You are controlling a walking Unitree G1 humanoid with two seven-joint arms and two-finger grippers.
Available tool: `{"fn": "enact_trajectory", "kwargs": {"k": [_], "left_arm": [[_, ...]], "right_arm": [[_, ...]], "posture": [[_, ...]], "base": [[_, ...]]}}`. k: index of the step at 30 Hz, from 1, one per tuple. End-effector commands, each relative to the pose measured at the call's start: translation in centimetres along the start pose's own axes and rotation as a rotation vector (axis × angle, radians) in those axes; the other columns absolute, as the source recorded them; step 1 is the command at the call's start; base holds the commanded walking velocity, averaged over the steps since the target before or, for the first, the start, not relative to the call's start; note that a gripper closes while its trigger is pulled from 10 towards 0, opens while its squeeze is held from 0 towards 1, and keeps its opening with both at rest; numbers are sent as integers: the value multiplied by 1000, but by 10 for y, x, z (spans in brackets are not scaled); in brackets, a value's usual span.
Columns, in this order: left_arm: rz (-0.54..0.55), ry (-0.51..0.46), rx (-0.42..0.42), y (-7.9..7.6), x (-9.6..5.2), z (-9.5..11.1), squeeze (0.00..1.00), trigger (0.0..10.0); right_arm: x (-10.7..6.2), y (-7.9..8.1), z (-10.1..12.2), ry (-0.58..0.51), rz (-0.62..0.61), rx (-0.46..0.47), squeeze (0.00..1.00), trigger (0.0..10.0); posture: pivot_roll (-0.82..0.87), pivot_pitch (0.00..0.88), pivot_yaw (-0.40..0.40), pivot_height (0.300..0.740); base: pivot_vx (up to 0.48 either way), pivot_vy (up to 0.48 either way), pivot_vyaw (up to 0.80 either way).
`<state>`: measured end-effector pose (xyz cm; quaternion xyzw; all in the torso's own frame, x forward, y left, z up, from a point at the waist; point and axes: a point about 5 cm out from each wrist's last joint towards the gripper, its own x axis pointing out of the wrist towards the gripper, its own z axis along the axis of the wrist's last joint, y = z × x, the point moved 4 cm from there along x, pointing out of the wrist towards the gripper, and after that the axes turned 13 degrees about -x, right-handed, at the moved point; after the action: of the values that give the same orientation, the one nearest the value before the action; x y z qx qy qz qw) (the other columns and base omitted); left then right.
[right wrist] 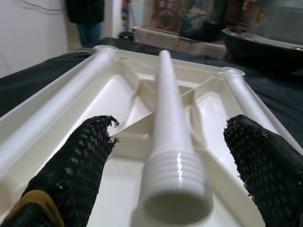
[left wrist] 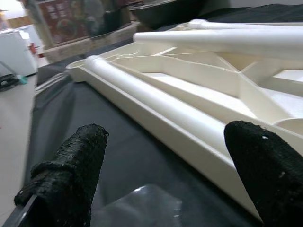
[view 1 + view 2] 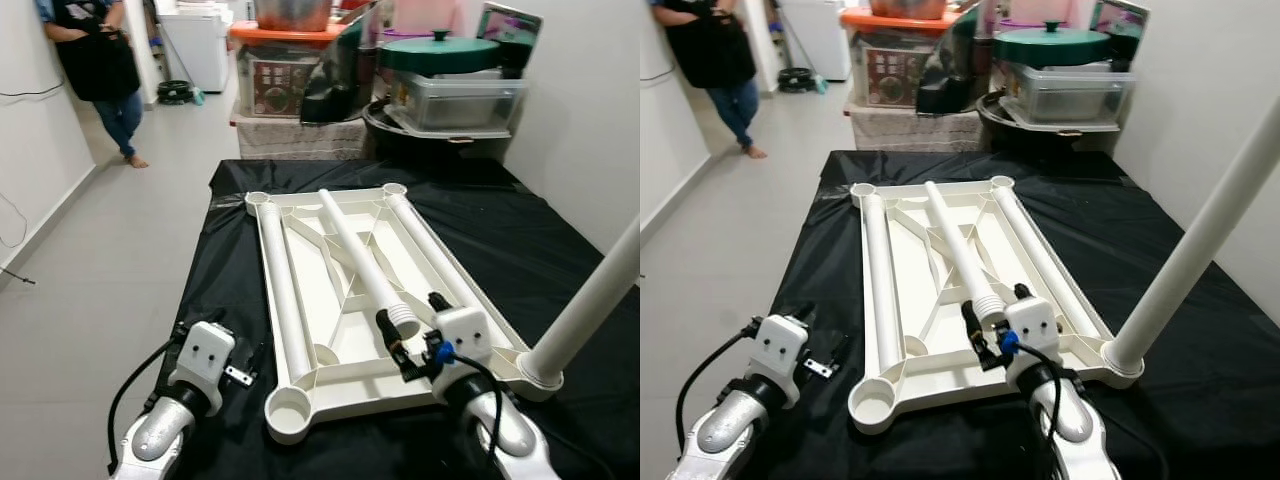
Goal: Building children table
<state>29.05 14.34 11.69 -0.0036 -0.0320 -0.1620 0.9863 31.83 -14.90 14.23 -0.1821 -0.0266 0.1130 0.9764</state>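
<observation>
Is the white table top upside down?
Yes. The white plastic table top lies underside up; its ribs and round leg sockets face upward on the black cloth.

On the black-draped worktop (image 3: 1200, 330) the white tabletop (image 3: 902, 362) lies underside up, a loose leg (image 3: 955, 245) across it, its threaded end between the open fingers of the right hand (image 3: 996, 322) at 6 o'clock.

tabletop (image 3: 300, 330) on cloth (image 3: 520, 240) | loose leg (image 3: 355, 255) across it (diagonally) | boxes (image 3: 300, 80) behind
</observation>
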Motion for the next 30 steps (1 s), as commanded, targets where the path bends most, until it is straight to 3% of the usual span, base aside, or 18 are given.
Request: {"fn": "enact_trajectory", "kwargs": {"k": [1, 8, 9, 10, 12, 15, 20, 25, 30], "left_arm": [[-8, 11, 6, -3, 1, -4, 0, 10000], [-7, 4, 8, -3, 3, -3, 0, 10000], [-5, 3, 9, -3, 2, -3, 0, 10000], [-5, 3, 9, -3, 2, -3, 0, 10000], [-1, 2, 9, -4, 2, -3, 0, 10000], [1, 1, 8, -4, 2, -3, 0, 10000], [0, -2, 9, -4, 4, -3, 0, 10000], [-2, -5, 10, -4, 5, -3, 0, 10000], [-6, -7, 9, -5, 6, -2, 0, 10000]], "right_arm": [[13, -8, -3, 20, -23, 43, 0, 10000], [32, -8, -2, 40, 19, 37, 0, 10000], [38, -8, -17, 118, 32, 23, 0, 10000], [38, -8, -17, 118, 32, 23, 0, 10000], [40, -5, -38, 210, 62, 60, 0, 10000], [40, -6, -46, 241, 65, 55, 0, 10000], [38, -28, -75, 365, -29, 81, 0, 10000], [40, -28, -77, 365, -22, 112, 0, 10000], [44, -17, -67, 305, 12, 146, 0, 10000]], "posture": [[72, 0, -69, 740], [87, 0, -79, 740], [98, 0, -88, 740], [98, 0, -88, 740], [101, 0, -89, 740], [101, 0, -89, 740], [98, 0, -89, 740], [97, 0, -89, 740], [94, 0, -87, 740]], "base": [[0, 0, 0], [0, 0, 0], [0, 0, 0], [0, 0, 0], [0, 0, 0], [0, 0, 0], [0, 0, 0], [0, 0, 0], [0, 0, 0]]}}
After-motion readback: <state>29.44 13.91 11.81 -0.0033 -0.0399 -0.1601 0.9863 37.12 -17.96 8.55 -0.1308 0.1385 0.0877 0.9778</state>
